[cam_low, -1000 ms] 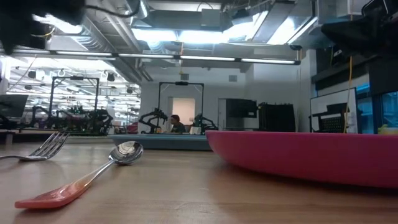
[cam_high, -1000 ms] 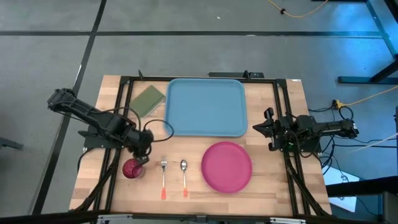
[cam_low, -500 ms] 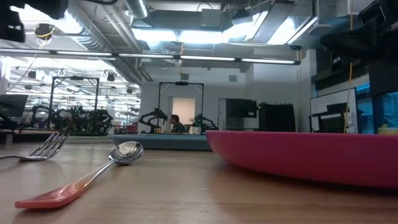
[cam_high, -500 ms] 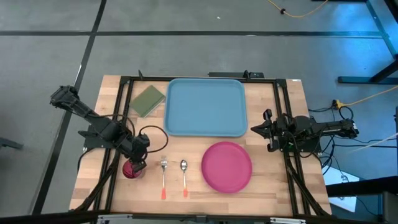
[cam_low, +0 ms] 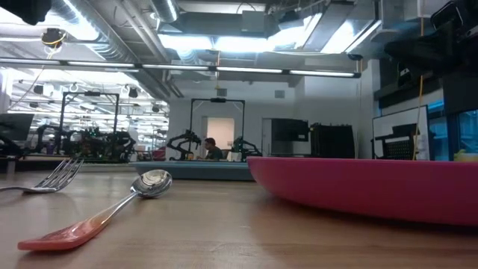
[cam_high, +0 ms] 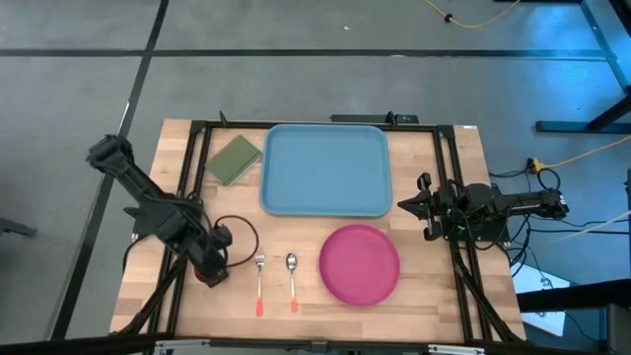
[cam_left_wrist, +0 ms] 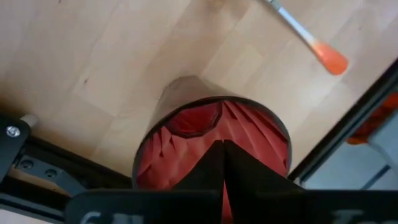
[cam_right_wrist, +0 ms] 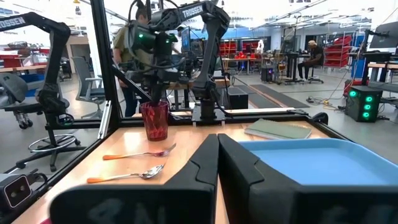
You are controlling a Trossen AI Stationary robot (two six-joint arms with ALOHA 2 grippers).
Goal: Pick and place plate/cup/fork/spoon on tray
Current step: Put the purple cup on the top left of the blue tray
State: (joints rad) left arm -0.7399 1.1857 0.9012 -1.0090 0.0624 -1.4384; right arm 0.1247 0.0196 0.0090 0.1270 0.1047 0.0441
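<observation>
The dark red cup point(cam_left_wrist: 180, 143) stands upright on the table at the near left and also shows in the right wrist view point(cam_right_wrist: 155, 121). My left gripper point(cam_left_wrist: 222, 144) is shut, points down, and has its tips over the cup's mouth. In the high view my left gripper point(cam_high: 208, 267) hides most of the cup. The fork point(cam_high: 259, 281) and spoon point(cam_high: 292, 281) lie flat to the cup's right. The pink plate point(cam_high: 360, 263) lies right of them. The blue tray point(cam_high: 327, 170) lies farther back. My right gripper point(cam_high: 402, 206) is shut and empty at the right edge. My left gripper's shut fingers point(cam_left_wrist: 205, 168) point down from above into the cup's open mouth point(cam_left_wrist: 199, 118). The gripper body hides the near rim, and I cannot tell whether the fingers touch the cup. The cup stands on the table.
An olive-green pad point(cam_high: 234, 159) lies at the far left beside the tray. A black frame rail point(cam_high: 187, 197) runs along the table's left side, close to the cup. People and other robot arms show in the room beyond the table.
My left gripper has gone toward the table's near edge and a little left, from beside the cup to right over it. It now covers the cup in the high view. The cup, fork, spoon and plate have stayed where they were.
</observation>
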